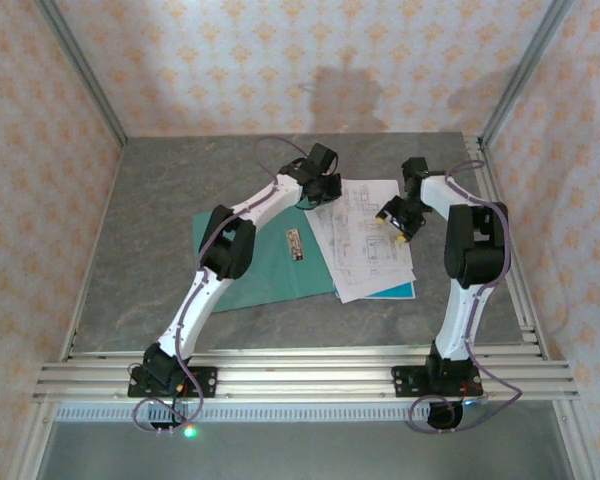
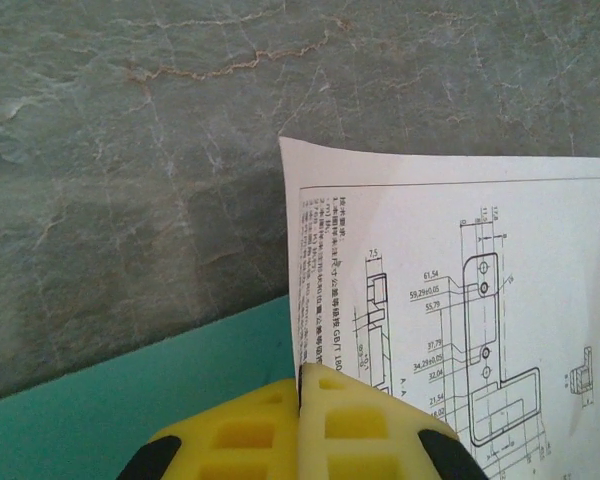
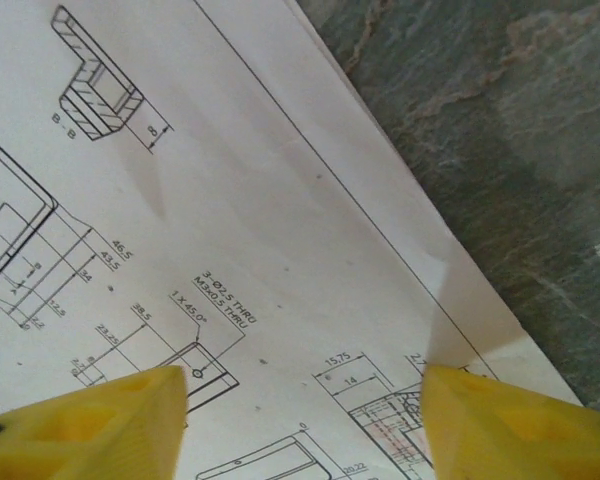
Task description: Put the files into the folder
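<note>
Top view: two arms reach over one open teal folder (image 1: 260, 270) and a fan of overlapping white files (image 1: 365, 250); at least two sheets show, and the exact count cannot be told. The folder lies flat between the two hands, with a small metal clip (image 1: 294, 243) on its inner face. The files lie across its right edge, under the right hand (image 1: 397, 228) and touching the left hand (image 1: 318, 195). The tabletop (image 1: 160, 200) is grey marbled stone, boxed in by walls (image 1: 230, 60) papered in an orange pattern, with aluminium rails (image 1: 310, 365) at the arms' bases. Both arms bend at the elbow and slant inward.

Left wrist view: the left hand (image 2: 300, 390) is closed, its yellow fingers (image 2: 355, 420) pinched on the left edge of one printed sheet of the files (image 2: 460, 300). The folder (image 2: 130, 400) lies just left of the hand; bare tabletop (image 2: 130, 150) stretches ahead.

Right wrist view: the right hand (image 3: 300, 400) is spread wide, its fingers (image 3: 120, 410) far apart and gripping nothing. The files (image 3: 230, 200) lie directly beneath and ahead of it, with tabletop (image 3: 520, 120) off to its right.
</note>
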You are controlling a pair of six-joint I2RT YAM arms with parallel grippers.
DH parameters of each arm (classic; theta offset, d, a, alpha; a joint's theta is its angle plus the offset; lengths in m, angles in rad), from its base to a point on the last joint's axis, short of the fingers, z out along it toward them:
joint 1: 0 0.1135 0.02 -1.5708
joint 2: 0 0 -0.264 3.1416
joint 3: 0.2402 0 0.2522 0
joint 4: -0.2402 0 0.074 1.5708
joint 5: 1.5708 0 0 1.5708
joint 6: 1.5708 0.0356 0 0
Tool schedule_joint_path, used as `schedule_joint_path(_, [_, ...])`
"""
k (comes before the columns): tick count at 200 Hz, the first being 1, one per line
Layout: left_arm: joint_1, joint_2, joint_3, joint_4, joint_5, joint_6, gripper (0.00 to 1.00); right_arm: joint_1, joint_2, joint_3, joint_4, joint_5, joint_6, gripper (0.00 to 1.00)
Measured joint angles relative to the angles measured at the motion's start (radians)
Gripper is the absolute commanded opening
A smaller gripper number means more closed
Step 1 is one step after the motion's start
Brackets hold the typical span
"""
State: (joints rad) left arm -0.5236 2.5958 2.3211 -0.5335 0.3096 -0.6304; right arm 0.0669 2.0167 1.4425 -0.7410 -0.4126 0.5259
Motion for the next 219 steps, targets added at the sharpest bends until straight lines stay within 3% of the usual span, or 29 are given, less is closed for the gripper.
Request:
schedule_joint_path(30, [0.0, -0.064, -0.011, -0.055, -0.011, 0.019, 0.0, 0.0, -0.028, 0.016, -0.017, -0.005, -0.011, 0.84])
schedule_joint_path(64, [0.0, -0.21, -0.089, -0.11, -0.044, 0.066, 0.0, 0.0, -0.159, 0.016, -0.034, -0.018, -0.011, 0.86])
schedule_joint_path(121, [0.028, -0.59, -0.593, -0.137, -0.189, 0.172, 0.0, 0.041, -0.364, -0.116, -0.002, -0.052, -0.006, 0.85])
schedule_joint_path(169, [0.116, -0.792, -0.937, -0.152, -0.332, 0.232, 0.0, 0.178, -0.376, -0.247, 0.103, -0.093, 0.04, 0.78])
schedule_joint_path(219, [0.131, -0.777, -1.006, -0.162, -0.41, 0.257, 0.0, 0.267, -0.269, -0.207, 0.256, -0.154, 0.059, 0.71])
